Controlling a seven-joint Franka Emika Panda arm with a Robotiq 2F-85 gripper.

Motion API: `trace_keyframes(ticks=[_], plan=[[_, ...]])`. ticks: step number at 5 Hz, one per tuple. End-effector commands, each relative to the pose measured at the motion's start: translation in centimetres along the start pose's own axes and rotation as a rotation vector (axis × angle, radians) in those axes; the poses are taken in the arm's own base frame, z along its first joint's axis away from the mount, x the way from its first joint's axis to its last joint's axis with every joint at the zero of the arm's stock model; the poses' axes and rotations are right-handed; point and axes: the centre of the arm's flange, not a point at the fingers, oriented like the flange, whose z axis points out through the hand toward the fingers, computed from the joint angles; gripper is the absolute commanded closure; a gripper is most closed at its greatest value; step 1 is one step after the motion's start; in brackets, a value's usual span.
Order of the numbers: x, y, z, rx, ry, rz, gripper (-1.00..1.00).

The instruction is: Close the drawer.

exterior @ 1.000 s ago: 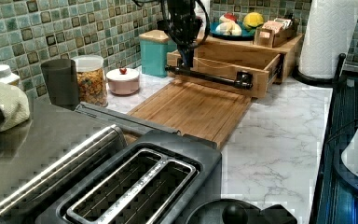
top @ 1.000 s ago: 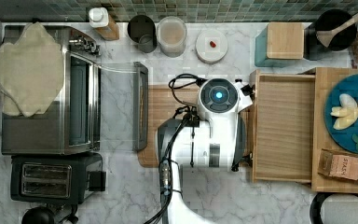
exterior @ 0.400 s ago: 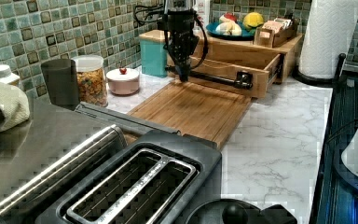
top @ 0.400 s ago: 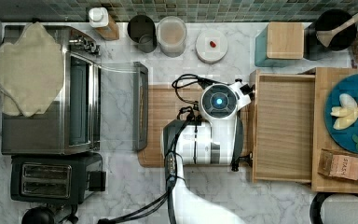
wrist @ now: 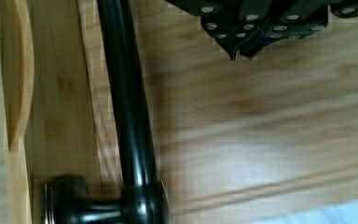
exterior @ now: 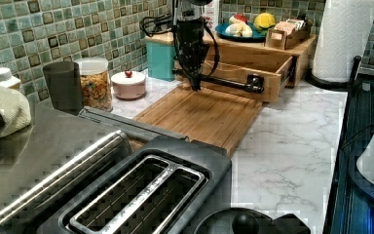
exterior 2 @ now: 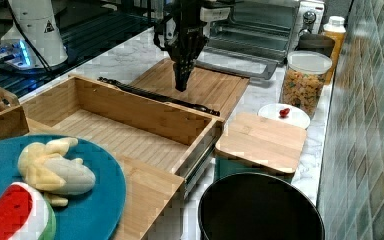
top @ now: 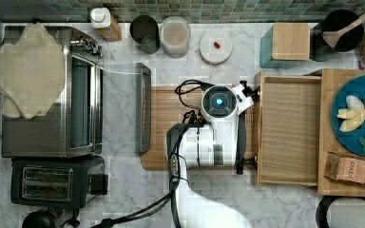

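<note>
The drawer is a pale-wood tray standing pulled out of its low stand, with nothing in it; in the right view the drawer shows its inside. A black bar handle runs along its front, close up in the wrist view as the handle. My gripper points straight down, shut with nothing in it, its tip well above the cutting board and a short way in front of the handle. The fingertips meet in a point. In the right view the gripper hangs beyond the drawer front.
A teal box with a wooden lid stands behind the drawer. A blue fruit plate and a tea box sit on the stand. A toaster oven, a toaster, a cereal jar and a paper towel roll ring the counter.
My gripper has come down toward the cutting board in front of the handle. The drawer has not moved.
</note>
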Motion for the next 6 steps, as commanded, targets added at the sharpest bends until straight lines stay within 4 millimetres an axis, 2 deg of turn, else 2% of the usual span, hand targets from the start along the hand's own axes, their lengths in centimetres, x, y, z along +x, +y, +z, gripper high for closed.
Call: trace_keyframes(ticks=[1,2,3,4,5,6], plan=[[2.6,8.0,-0.6,-0.037,0.090,-0.076,1.00],[2.9,9.9,0.6,-0.032,0.045,-0.061,1.00],[2.2,11.7,0.5,-0.025,0.035,-0.033,1.00],[2.1,14.8,-0.4,-0.060,0.044,0.008,1.00],[2.9,20.4,0.0,-0.092,0.029,-0.047,1.00],[3.4,27.2,0.2,-0.130,0.033,-0.085,1.00]])
